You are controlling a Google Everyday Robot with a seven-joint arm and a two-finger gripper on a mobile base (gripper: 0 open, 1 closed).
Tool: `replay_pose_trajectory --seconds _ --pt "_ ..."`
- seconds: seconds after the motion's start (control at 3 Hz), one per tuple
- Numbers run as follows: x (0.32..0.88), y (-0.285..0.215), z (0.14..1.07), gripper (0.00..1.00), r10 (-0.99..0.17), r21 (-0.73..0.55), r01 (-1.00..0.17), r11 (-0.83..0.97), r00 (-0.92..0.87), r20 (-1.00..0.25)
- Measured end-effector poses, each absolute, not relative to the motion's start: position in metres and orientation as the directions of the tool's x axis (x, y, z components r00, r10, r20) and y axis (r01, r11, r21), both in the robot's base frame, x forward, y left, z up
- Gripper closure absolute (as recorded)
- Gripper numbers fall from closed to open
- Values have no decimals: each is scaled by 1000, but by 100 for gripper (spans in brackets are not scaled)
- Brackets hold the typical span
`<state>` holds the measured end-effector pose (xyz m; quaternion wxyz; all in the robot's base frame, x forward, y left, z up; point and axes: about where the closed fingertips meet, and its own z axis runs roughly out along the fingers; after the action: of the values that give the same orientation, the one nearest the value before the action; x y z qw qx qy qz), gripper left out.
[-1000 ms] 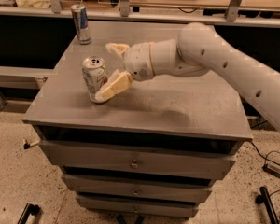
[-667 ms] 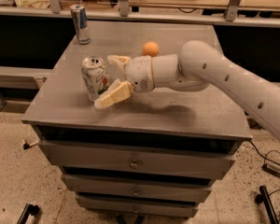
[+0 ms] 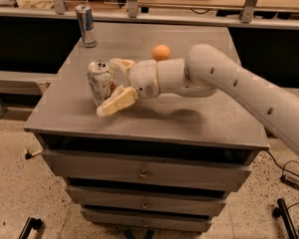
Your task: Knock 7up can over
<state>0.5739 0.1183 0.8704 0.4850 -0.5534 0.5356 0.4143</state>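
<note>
The 7up can (image 3: 100, 81) stands upright on the grey cabinet top (image 3: 189, 111), near its left front part. It has a white and green label and a silver top with a pull tab. My gripper (image 3: 113, 85) reaches in from the right, right beside the can. Its cream fingers are spread apart: one fingertip (image 3: 108, 108) lies low in front of the can, the other (image 3: 120, 63) sits behind it. The can is between them at its right side; I cannot tell whether a finger touches it.
A taller slim silver-blue can (image 3: 85, 26) stands at the back left of the top. An orange ball (image 3: 161, 52) lies behind my wrist. The cabinet has drawers (image 3: 142, 172) below. A shelf runs behind it, and a cable lies on the floor at the right.
My arm has moved lower and a little leftward, uncovering the orange ball behind it. The fingers now sit closer around the can. The can still stands upright in the same place.
</note>
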Motion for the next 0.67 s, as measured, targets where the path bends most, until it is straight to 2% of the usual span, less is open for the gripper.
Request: replay_pose_trajectory --seconds 0.33,0.67 --pt "584 136 872 3 -170 -130 -991 24 124 -978" --pt "582 138 872 26 -170 -127 -992 20 122 -978"
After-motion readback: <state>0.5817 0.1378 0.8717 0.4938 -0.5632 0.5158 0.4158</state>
